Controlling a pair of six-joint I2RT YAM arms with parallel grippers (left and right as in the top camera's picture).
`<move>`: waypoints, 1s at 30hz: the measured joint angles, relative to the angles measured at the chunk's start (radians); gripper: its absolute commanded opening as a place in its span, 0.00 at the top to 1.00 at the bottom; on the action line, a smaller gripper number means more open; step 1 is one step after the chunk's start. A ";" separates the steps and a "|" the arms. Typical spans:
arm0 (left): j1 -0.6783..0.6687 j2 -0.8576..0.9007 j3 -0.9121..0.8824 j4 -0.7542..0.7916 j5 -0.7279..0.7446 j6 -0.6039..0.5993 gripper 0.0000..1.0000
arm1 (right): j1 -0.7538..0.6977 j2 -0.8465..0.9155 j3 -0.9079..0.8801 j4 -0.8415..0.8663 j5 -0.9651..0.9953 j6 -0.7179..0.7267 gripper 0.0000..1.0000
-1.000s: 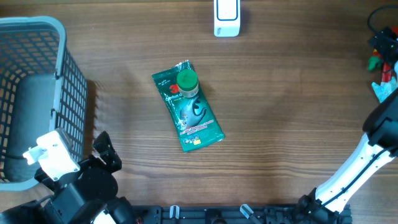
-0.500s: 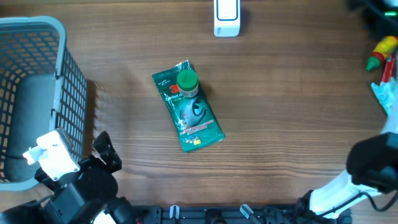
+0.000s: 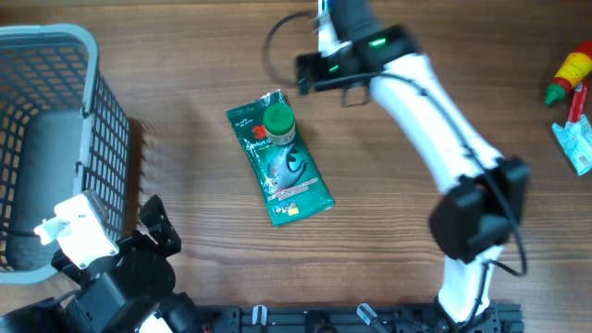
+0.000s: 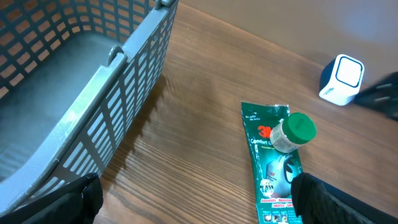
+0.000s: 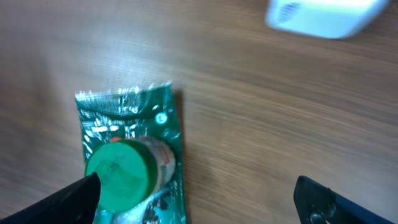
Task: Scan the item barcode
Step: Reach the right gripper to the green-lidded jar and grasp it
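You have a wood-grain table (image 3: pixel 185 250) under everything: brown, smooth, with a low sheen. The green packet (image 3: pixel 298 183) looks like crinkled foil or plastic film. It is glossy, and in the right wrist view you can see bright glints along its top edge. The small jar (image 3: pixel 277 123) has a smooth green plastic cap and what looks like a paper label. The basket (image 3: pixel 46 37) is matt grey moulded plastic with lattice walls. The scanner (image 4: pixel 341 79) is smooth white plastic. The right arm (image 3: pixel 416 88) has a glossy white plastic shell and matt black joints.
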 measured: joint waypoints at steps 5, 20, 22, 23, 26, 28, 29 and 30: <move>0.000 0.000 0.000 0.000 0.000 0.000 0.00 | 0.097 0.107 -0.003 0.040 0.042 -0.078 0.00; 0.000 0.000 0.000 0.000 0.000 0.000 0.00 | 0.163 0.200 -0.003 0.088 -0.010 -0.142 0.00; 0.000 0.000 0.000 0.000 0.000 0.000 0.00 | 0.164 0.216 -0.003 0.081 -0.016 -0.148 0.01; 0.000 0.000 0.000 0.000 0.000 0.000 0.00 | 0.164 0.221 -0.003 0.079 -0.018 -0.148 0.02; 0.000 0.000 0.000 0.000 0.000 0.000 0.00 | 0.164 0.225 -0.003 0.081 -0.021 -0.148 0.18; 0.000 0.000 0.000 0.000 0.000 0.000 0.00 | 0.164 0.225 -0.003 0.091 -0.020 -0.150 0.28; 0.000 0.000 0.000 0.000 0.000 0.000 0.00 | 0.164 0.225 -0.003 0.092 -0.021 -0.146 0.31; 0.000 0.000 0.000 0.000 0.000 0.000 0.00 | 0.164 0.225 -0.003 0.092 -0.019 -0.139 0.33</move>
